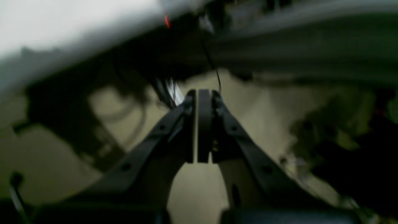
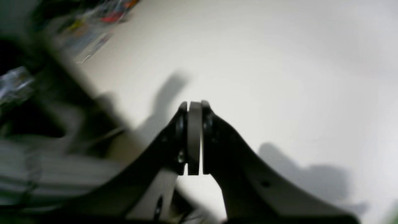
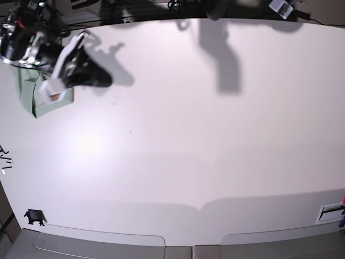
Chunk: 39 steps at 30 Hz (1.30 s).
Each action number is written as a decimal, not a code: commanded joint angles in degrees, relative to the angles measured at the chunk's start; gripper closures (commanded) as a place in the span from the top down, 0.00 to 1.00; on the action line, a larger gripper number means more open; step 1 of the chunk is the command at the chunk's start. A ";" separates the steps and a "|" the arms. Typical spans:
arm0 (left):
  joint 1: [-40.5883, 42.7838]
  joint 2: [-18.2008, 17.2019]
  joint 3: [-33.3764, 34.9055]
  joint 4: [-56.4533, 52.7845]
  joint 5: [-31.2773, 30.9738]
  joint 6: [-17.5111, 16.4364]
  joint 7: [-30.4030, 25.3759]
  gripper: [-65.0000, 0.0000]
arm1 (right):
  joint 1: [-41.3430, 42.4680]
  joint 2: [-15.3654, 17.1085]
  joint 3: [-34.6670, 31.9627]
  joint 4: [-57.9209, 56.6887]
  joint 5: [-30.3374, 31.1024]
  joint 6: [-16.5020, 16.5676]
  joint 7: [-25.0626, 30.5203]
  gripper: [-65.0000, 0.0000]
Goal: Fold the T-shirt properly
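The T-shirt (image 3: 40,102) is recorded in the base view, at the far left edge of the table (image 3: 215,140). It appears as a small pale mint-green patch with an angular outline. Its upper part is covered by the right arm (image 3: 67,65), which is raised over it. No collar, sleeve or mark can be made out at this size, and whether it lies folded or bunched cannot be told. A lighter face and a darker green edge are seen along its lower left side. A blurred bit of the cloth is seen at the lower right corner of the right wrist view.

The table is noted as a broad, smooth, matt white surface carrying soft grey shadows. A small dark object (image 3: 34,217) lies near its lower left corner.

The right gripper (image 2: 194,104) is seen in the right wrist view with its two black, angular fingers brought together. A pale flat pad is pressed between them, and no fabric is held. White tabletop lies beneath it, heavily blurred.

The left gripper (image 1: 199,93) is seen in the left wrist view in the same condition, with its jaws closed flat against each other and nothing between them. The background there is blurred into dark shapes and a beige surface, and it cannot be identified.
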 commanded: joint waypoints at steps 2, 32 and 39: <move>3.41 -0.20 -0.28 0.79 -1.33 -0.47 -0.11 0.00 | -4.24 0.79 -6.16 0.81 1.15 0.30 0.93 0.00; -13.14 -6.93 15.23 -77.75 30.60 -0.47 -37.20 0.00 | 3.13 12.09 -70.38 -66.20 -65.22 0.30 43.21 0.00; -26.91 -4.42 26.73 -93.02 48.13 -0.47 -54.05 0.00 | 12.92 -0.33 -73.99 -86.05 -70.60 -7.34 53.64 0.00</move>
